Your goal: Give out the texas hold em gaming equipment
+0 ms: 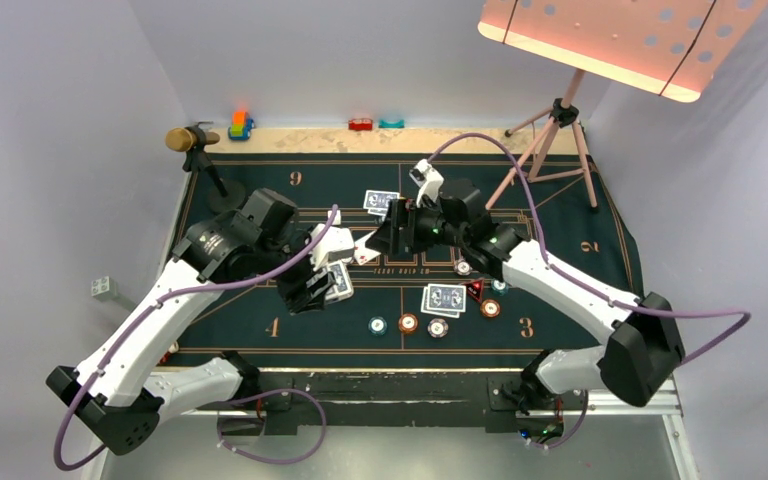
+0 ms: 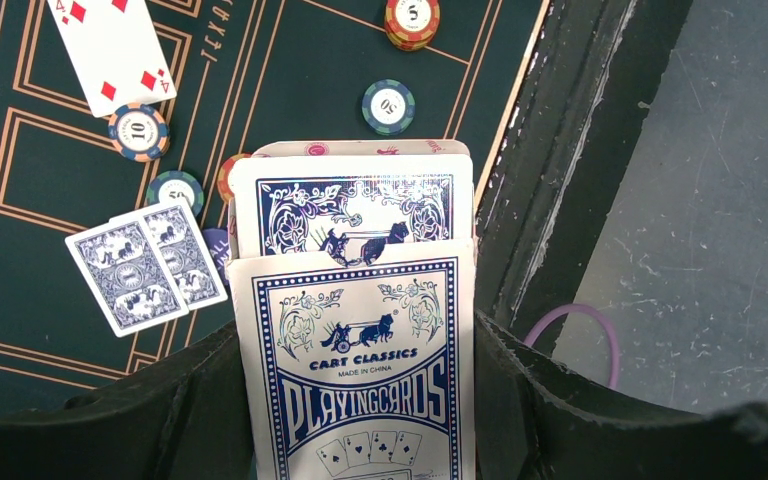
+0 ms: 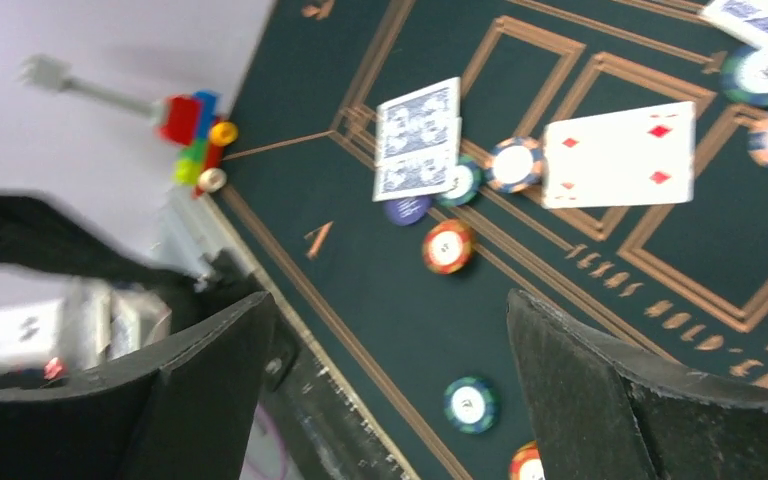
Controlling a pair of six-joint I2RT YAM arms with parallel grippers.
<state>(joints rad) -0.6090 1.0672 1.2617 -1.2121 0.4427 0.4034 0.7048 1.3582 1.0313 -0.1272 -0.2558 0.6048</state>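
card box (image 2: 355,370) sits pinched tight in my left pincer (image 2: 358,400), cards (image 2: 350,210) poking out. right pincer (image 3: 400,330) spread wide over the mat (image 3: 380,290), diamond card (image 3: 620,155) face up there, chip (image 3: 513,163) just beside it.

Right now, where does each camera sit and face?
Top external: above and behind, looking down on the dark green felt mat; left arm, right arm show.
Left wrist: looks down past its end effector, shut on a blue patterned card box.
Right wrist: looks down at the mat through its open end effector.
Shared: both wrist views show the face-up diamonds card.
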